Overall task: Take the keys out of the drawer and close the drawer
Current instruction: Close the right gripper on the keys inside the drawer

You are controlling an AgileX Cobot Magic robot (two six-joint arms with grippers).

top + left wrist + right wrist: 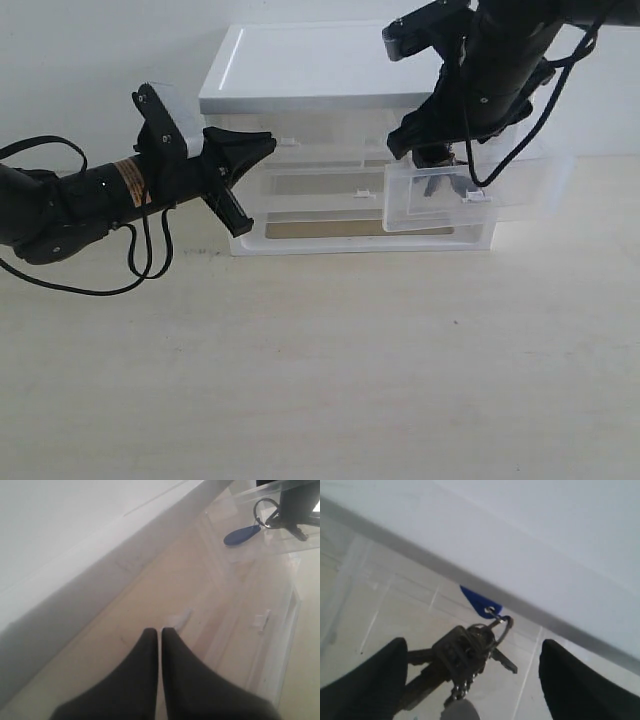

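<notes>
**A:** How does the right pincer (472, 642) stand?

**B:** Its two black fingers are spread wide and hold nothing. It hangs inside the small clear plastic drawer (420, 210), which is pulled out at the right of the unit.

**A:** And the keys?

**B:** The bunch of silver-grey metal keys (460, 655) lies on the drawer floor, right between those fingers and touching neither. The bunch runs roughly along the gap, not across it. The flat blue fob (479, 602) is at the far end, toward the back of the unit, and the blades splay out toward both fingers. I would say a straight drop and squeeze should catch the thick middle of the bunch.

**A:** Which arm is nearer?

**B:** The right, plainly. The left pincer (159, 631) has its fingers pressed together and empty. It sits by the left end of the white-lidded translucent drawer unit (300, 70), well apart from the keys.

**A:** Is anything in the way?

**B:** Only the drawer's own clear walls, close around the fingers, and the unit's lid edge just behind. The pale bench (320, 400) in front offers room to set the keys down.
</notes>
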